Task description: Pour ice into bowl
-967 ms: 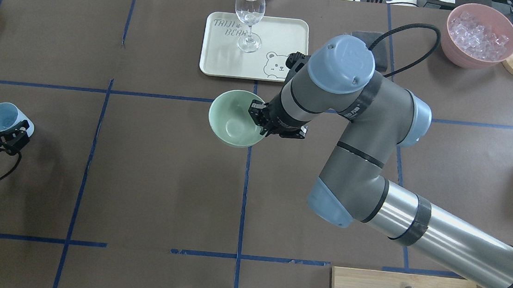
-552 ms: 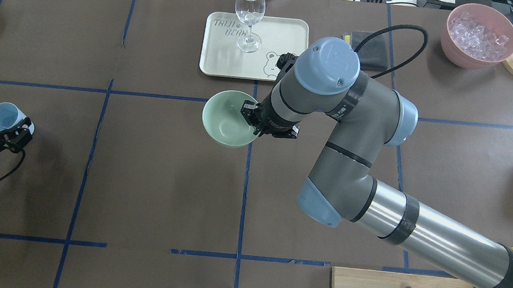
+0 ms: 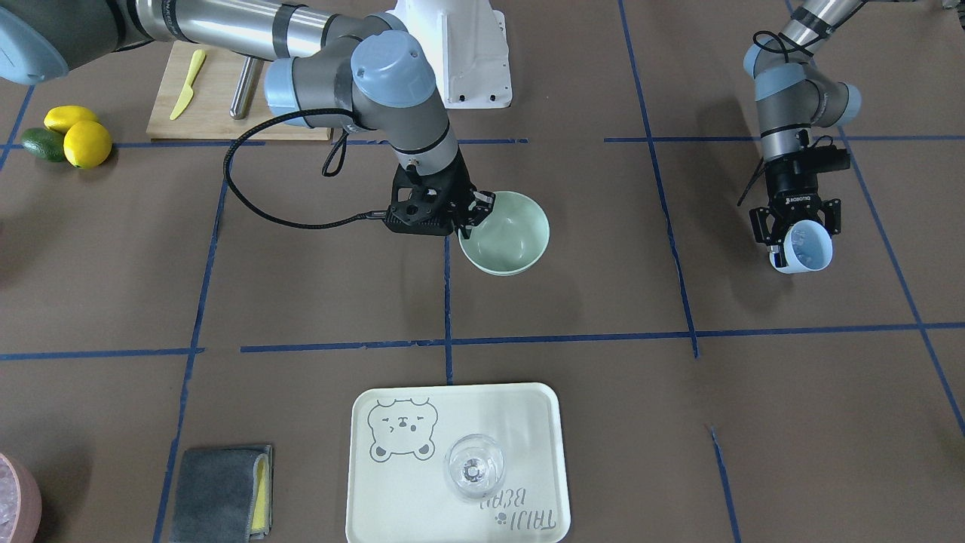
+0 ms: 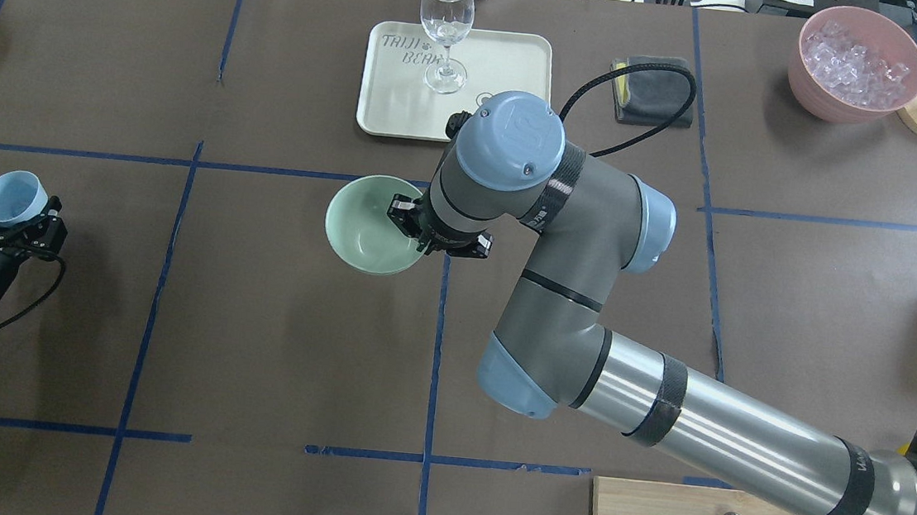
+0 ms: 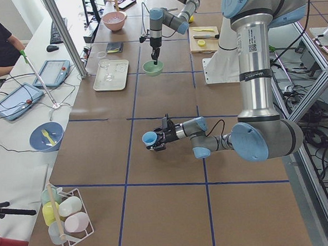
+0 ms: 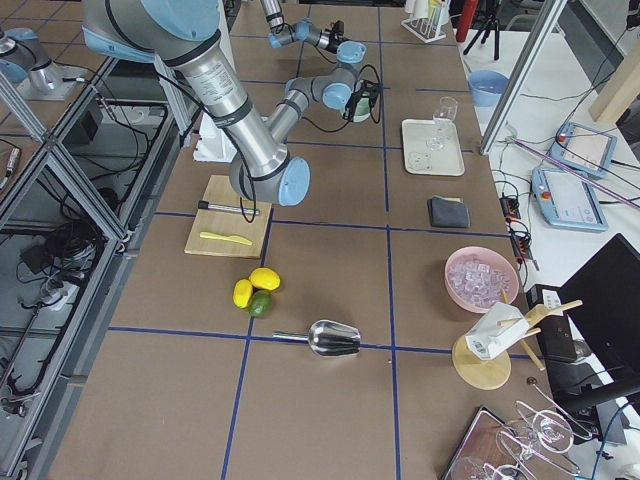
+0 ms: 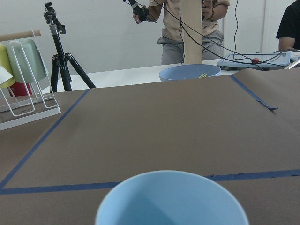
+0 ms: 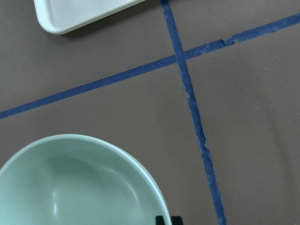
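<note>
Now that the round matte mint-green bowl [image 4: 361, 228], rim-pinched by the right gripper [image 4: 410, 224], is shifted toward the pale-blue cup [image 4: 13, 198] the left gripper [image 4: 15, 222] is closing around, pouring is eased; whether there is ice is not discerned.

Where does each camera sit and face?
Front: across the table, facing the robot; right arm holds bowl, left arm is closing on blue cup.
Overhead: behind robot, looking down; both arms.
Left side: table's left end; left arm nearest.
Right side: opposite end; right arm nearest.
Left wrist: forward over blue cup.
Right wrist: down onto bowl.
Shared: front and overhead both show bowl.
</note>
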You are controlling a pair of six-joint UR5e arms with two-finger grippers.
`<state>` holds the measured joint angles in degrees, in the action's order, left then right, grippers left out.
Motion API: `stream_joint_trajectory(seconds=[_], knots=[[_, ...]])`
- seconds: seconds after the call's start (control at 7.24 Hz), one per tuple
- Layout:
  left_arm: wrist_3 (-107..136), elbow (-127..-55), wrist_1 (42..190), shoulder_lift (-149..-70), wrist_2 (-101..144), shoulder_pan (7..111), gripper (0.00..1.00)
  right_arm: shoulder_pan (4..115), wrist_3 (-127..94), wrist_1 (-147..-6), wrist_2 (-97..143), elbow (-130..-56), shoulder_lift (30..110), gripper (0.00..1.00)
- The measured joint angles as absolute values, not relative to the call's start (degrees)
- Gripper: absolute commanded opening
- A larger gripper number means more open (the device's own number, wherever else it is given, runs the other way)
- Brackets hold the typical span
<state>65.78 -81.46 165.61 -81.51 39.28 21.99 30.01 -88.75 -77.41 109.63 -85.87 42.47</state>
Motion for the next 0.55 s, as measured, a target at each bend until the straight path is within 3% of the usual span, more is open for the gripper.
stream_joint_trajectory(seconds=[0.55], knots=[[59.1,-90.2,165.8,-79.2,40.0,23.2,0.00,27.0,-89.8,-75.9,105.1,-74.0,34.2,0.00]])
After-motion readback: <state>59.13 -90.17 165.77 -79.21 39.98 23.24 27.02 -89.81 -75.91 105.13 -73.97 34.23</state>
